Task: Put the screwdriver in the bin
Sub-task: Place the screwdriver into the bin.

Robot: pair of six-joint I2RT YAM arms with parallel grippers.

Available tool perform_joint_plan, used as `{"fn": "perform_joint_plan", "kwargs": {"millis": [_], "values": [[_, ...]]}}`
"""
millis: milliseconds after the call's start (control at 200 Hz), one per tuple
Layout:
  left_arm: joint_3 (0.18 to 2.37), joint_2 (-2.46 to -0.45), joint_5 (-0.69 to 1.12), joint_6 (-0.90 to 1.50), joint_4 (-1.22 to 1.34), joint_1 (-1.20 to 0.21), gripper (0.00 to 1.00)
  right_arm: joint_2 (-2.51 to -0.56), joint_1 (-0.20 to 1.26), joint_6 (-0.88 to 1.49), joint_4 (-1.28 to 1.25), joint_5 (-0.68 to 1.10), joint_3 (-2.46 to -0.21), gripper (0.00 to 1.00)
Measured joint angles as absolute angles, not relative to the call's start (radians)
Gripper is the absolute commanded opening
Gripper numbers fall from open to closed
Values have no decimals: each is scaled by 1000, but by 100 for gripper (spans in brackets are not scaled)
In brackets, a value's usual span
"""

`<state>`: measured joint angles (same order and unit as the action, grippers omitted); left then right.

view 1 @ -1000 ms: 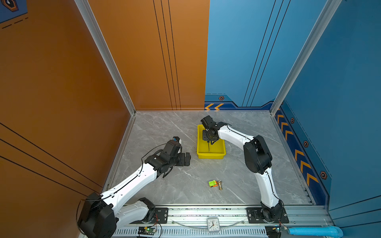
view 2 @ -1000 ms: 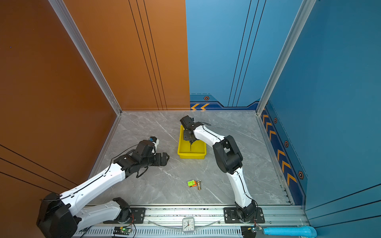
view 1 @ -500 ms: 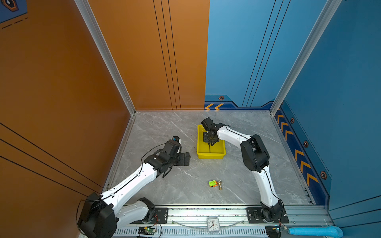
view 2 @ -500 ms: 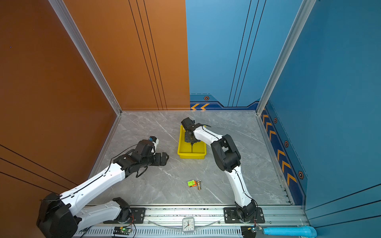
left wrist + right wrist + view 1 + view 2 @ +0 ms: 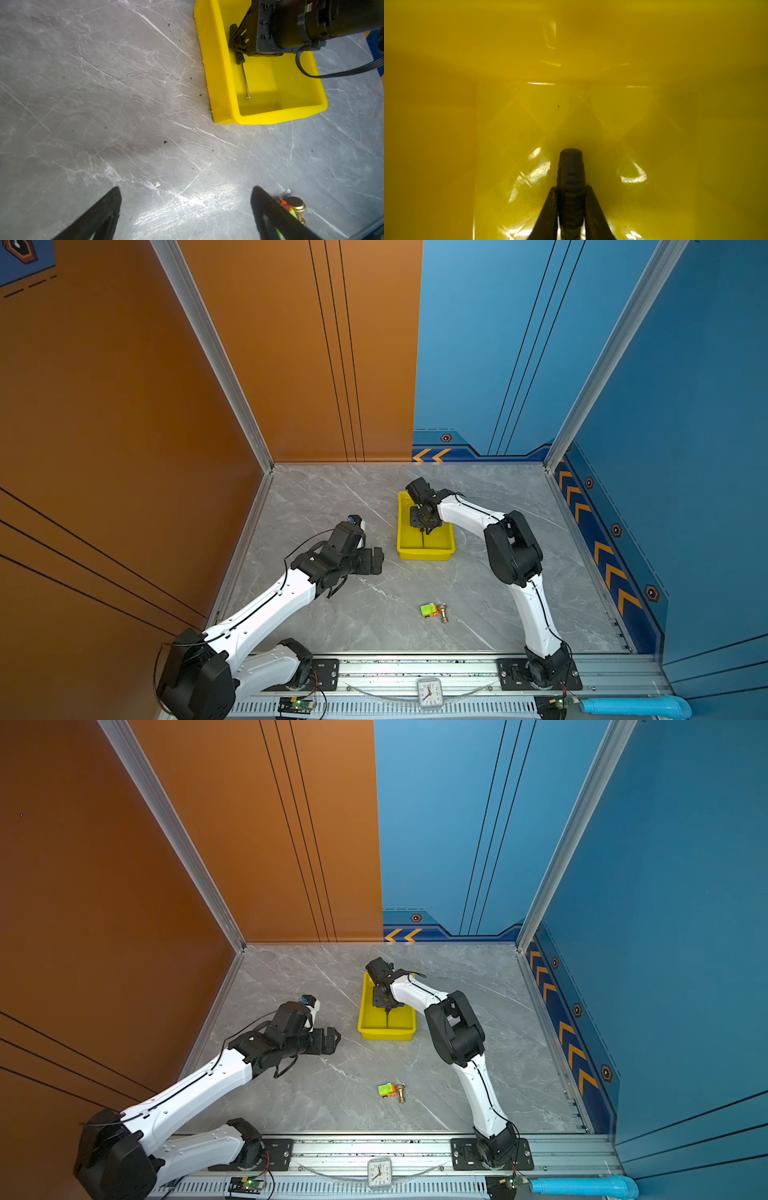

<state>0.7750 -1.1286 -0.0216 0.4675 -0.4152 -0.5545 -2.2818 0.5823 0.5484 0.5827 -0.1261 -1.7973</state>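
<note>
The yellow bin (image 5: 426, 553) (image 5: 386, 1034) stands on the grey marble floor, right of centre. My right gripper (image 5: 423, 526) (image 5: 387, 1006) is down inside it, shut on the screwdriver's black ribbed handle (image 5: 571, 170). In the right wrist view the fingers (image 5: 550, 207) press both sides of the handle just above the glossy bin floor (image 5: 529, 114). In the left wrist view the screwdriver (image 5: 245, 83) slopes down from the right gripper (image 5: 235, 44), its silver tip at the bottom of the bin (image 5: 220, 83). My left gripper (image 5: 376, 560) (image 5: 332, 1039) (image 5: 186, 188) hangs open and empty left of the bin.
A small green-and-orange toy car (image 5: 429, 610) (image 5: 386, 1090) and a brass fitting (image 5: 443, 612) (image 5: 296, 205) lie together on the floor nearer the front rail. A small clock (image 5: 429, 693) sits on the rail. Orange and blue walls enclose the floor.
My right gripper has sunk a little lower into the bin with the screwdriver, and its elbow has shifted slightly. The left arm has stayed still.
</note>
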Motion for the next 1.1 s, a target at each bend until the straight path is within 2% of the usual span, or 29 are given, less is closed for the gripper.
{"fn": "perform_joint_plan", "kwargs": {"millis": [310, 776, 1006, 1101], "values": [[775, -1117, -22, 467, -416, -550, 98, -2282, 582, 551, 564, -134, -1794, 44], [775, -1100, -22, 460, -416, -550, 98, -2206, 603, 539, 558, -154, -1767, 54], [772, -1073, -22, 448, -416, -537, 98, -2042, 617, 530, 557, -172, -1703, 57], [767, -1058, -22, 441, -416, -527, 98, -1953, 623, 522, 554, -191, -1654, 63]]}}
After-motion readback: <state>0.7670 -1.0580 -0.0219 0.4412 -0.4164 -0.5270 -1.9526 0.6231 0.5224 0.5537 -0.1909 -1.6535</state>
